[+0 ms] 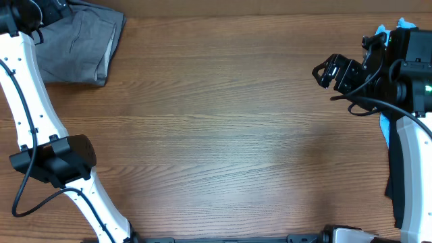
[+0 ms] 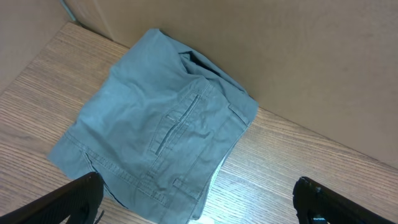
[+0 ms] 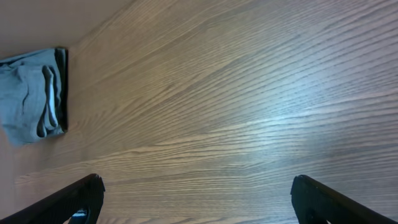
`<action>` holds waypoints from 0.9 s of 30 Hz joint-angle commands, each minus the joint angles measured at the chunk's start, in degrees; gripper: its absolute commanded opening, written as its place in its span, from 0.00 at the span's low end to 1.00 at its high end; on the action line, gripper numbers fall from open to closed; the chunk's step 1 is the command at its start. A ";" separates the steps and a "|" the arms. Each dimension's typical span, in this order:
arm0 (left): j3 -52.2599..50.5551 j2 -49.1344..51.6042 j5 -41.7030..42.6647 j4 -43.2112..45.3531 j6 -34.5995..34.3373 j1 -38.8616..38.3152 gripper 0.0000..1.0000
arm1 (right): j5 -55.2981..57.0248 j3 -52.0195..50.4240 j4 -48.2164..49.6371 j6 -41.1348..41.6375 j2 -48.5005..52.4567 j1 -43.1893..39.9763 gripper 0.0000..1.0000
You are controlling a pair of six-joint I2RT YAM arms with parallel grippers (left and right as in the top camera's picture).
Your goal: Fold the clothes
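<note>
The mid-grey shorts (image 1: 81, 44) lie folded in a compact bundle at the table's far left corner. In the left wrist view the shorts (image 2: 161, 124) show a back pocket seam and waistband, against the back wall. My left gripper (image 2: 196, 202) is open and empty, hovering high above the bundle; in the overhead view it (image 1: 42, 12) sits at the top left, partly cut off. My right gripper (image 1: 332, 73) is open and empty above bare wood at the right. The right wrist view shows its open fingers (image 3: 196, 199) and the shorts (image 3: 31, 93) far off.
A light-blue garment (image 1: 386, 131) and a black garment (image 1: 393, 182) lie at the table's right edge, mostly under the right arm. The wooden table (image 1: 223, 135) stretches between the arms. A beige wall (image 2: 298, 56) stands behind the shorts.
</note>
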 commanded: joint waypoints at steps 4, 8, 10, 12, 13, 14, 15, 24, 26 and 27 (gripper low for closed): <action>-0.09 0.26 0.39 0.00 -0.79 0.11 1.00 | 2.08 0.83 0.02 -0.83 -4.46 -0.35 1.00; -0.09 0.26 0.39 0.00 -0.79 0.11 1.00 | 3.39 0.83 0.02 -0.83 -9.22 -0.33 1.00; -0.09 0.26 0.39 0.00 -0.79 0.11 1.00 | 4.04 0.81 0.09 -0.83 -11.82 -0.33 1.00; -0.09 0.26 0.39 0.00 -0.79 0.11 1.00 | 4.90 0.59 0.02 -0.83 -14.27 -0.31 1.00; -0.09 0.26 0.39 0.00 -0.79 0.11 1.00 | 5.29 0.39 0.04 -0.85 -15.02 -0.31 1.00; -0.09 0.26 0.39 0.00 -0.79 0.11 1.00 | 5.79 0.00 0.07 -0.83 -16.00 -0.31 1.00; -0.09 0.26 0.39 0.00 -0.79 0.11 1.00 | 6.05 -0.52 0.02 -0.83 -16.85 -0.31 1.00; -0.09 0.26 0.39 0.00 -0.79 0.11 1.00 | 6.56 -13.64 10.47 -0.83 -24.02 -0.28 1.00; -0.09 0.26 0.39 0.00 -0.79 0.11 1.00 | 6.38 -19.30 15.72 -0.83 -26.80 -0.28 1.00; -0.09 0.26 0.39 0.00 -0.79 0.11 1.00 | 6.32 -22.93 19.10 -0.83 -28.55 -0.28 1.00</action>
